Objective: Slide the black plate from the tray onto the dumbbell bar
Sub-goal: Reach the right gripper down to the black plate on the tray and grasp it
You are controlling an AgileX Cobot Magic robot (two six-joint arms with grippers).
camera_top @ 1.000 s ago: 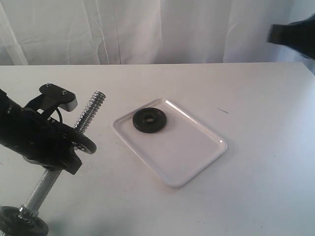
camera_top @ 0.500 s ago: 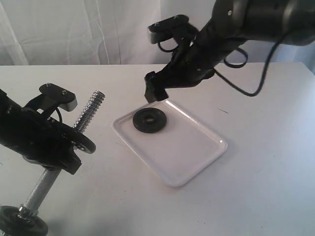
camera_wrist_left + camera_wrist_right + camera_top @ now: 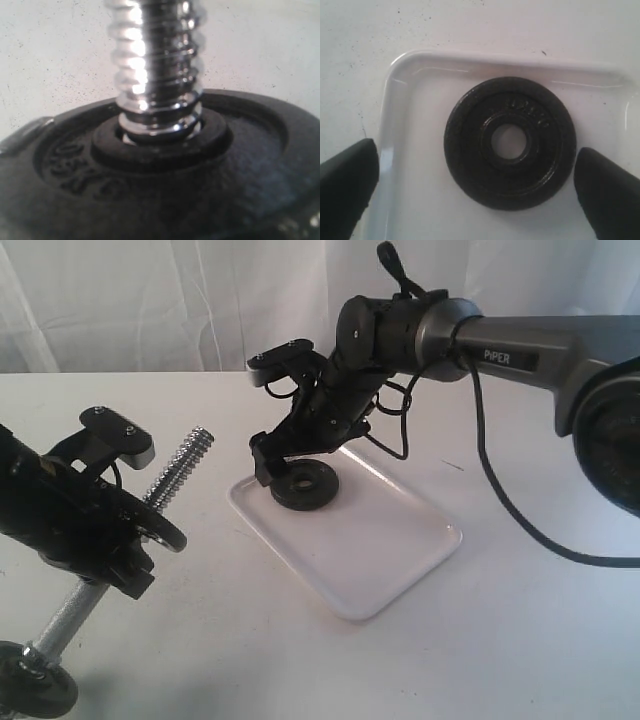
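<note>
Right tool [image 3: 477, 176] is spread wide over the black plate [image 3: 465, 150] in the tray [image 3: 417, 212]; left tool [image 3: 122, 552] pinches the dumbbell bar [image 3: 182, 473].

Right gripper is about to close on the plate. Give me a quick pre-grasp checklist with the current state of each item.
1. Opening: the right gripper is open, with fingers on either side of the black plate: ok.
2. Plate lying flat in the tray, near a corner, nothing on top: ok.
3. Fingers clear of the tray rim: cannot tell; one finger sits over the rim in the wrist view.
4. Fingers low enough to catch the plate's edge: cannot tell.
5. Threaded end of the dumbbell bar bare and raised: ok.
6. Bar clamped by the left gripper: ok.
</note>
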